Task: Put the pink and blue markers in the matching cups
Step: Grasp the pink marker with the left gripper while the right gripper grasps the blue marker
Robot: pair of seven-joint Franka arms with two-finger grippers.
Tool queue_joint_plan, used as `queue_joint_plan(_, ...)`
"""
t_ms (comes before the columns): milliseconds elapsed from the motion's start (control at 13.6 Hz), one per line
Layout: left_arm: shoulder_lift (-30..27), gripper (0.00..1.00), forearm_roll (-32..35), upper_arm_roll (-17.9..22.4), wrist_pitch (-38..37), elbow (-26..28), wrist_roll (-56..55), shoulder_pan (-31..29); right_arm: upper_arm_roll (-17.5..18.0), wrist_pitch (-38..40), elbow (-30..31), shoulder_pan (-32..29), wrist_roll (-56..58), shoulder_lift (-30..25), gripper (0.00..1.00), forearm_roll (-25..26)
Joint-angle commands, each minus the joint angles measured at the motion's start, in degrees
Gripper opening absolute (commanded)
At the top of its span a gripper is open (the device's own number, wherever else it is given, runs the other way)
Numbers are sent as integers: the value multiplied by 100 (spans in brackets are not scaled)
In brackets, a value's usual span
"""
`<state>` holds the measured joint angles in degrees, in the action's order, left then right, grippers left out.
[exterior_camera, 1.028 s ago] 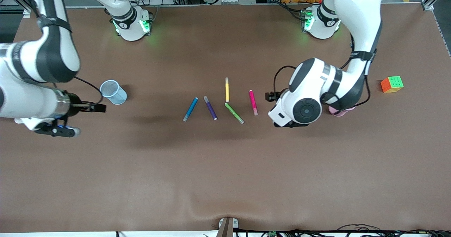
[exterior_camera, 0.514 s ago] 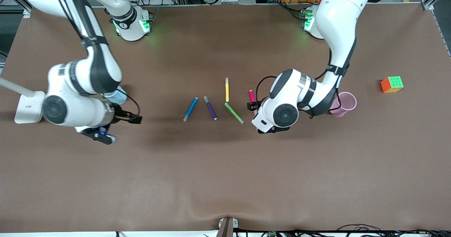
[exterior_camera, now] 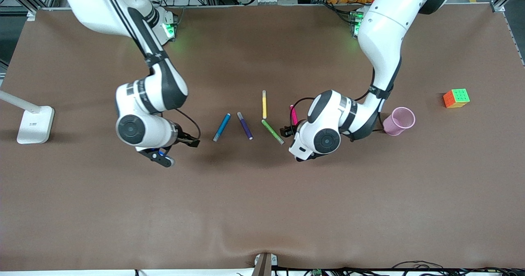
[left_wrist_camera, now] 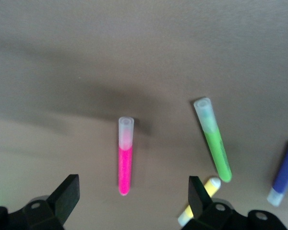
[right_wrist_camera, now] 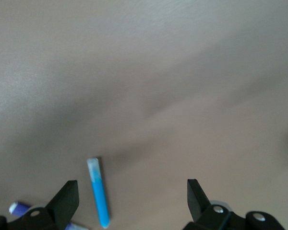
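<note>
The pink marker (exterior_camera: 293, 113) lies at the row's end toward the left arm, half hidden under the left wrist. In the left wrist view it (left_wrist_camera: 125, 165) lies lengthwise between the fingers. My left gripper (exterior_camera: 305, 155) (left_wrist_camera: 133, 186) is open and empty, low over the table just short of it. The blue marker (exterior_camera: 221, 127) (right_wrist_camera: 99, 196) lies at the row's other end. My right gripper (exterior_camera: 158, 157) (right_wrist_camera: 130, 189) is open and empty, a little short of it. The pink cup (exterior_camera: 403, 117) stands toward the left arm's end. The pale blue cup is hidden by the right arm.
A purple marker (exterior_camera: 245, 125), a yellow marker (exterior_camera: 264, 104) and a green marker (exterior_camera: 272, 131) lie between the blue and pink ones. A colour cube (exterior_camera: 456, 98) sits near the left arm's end, a white lamp base (exterior_camera: 35, 124) at the right arm's end.
Both arms have swung in toward the row of markers. The right arm now covers the blue cup. The left arm has cleared the pink cup and now overlaps the pink marker.
</note>
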<state>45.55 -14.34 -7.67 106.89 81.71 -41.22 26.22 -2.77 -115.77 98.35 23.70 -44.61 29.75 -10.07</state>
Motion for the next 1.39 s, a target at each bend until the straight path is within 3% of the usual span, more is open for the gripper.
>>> queue_joint_plan(0, 243, 94, -16, 73, 69, -120, -114, 67, -39, -621, 184, 327, -521, 197, 100, -65)
queue_joint_plan(220, 235, 90, -25, 82, 60, 108, 17, -30, -39, -850, 184, 459, -566, 461, 100, -74)
queue_joint_plan(294, 252, 83, -42, 73, 60, 100, 18, -47, -39, -921, 184, 495, -566, 514, 94, -74)
queue_joint_plan(514, 314, 79, -77, 73, 69, 100, -9, -21, -39, -1061, 184, 591, -566, 655, 80, -239)
queue_joint_plan(661, 305, 68, -95, 64, 69, 91, -9, 6, -39, -1158, 184, 618, -566, 716, 75, -381)
queue_joint_plan(807, 375, 64, -95, 73, 78, 91, 0, 6, -39, -1237, 193, 635, -566, 778, 73, -381)
queue_joint_plan(954, 384, 54, -113, 64, 130, 91, -17, 14, -39, -1238, 193, 688, -566, 787, 57, -381)
queue_joint_plan(1174, 454, 52, -130, 55, 288, 82, -79, 138, -39, -1238, 193, 706, -566, 796, 56, -390)
queue_joint_plan(1248, 454, 45, -191, 55, 297, 82, -62, 138, -39, -1246, 193, 715, -566, 804, 55, -390)
queue_joint_plan(1321, 454, 21, -192, 55, 297, 82, -35, 138, -39, -1255, 193, 732, -566, 839, 54, -390)
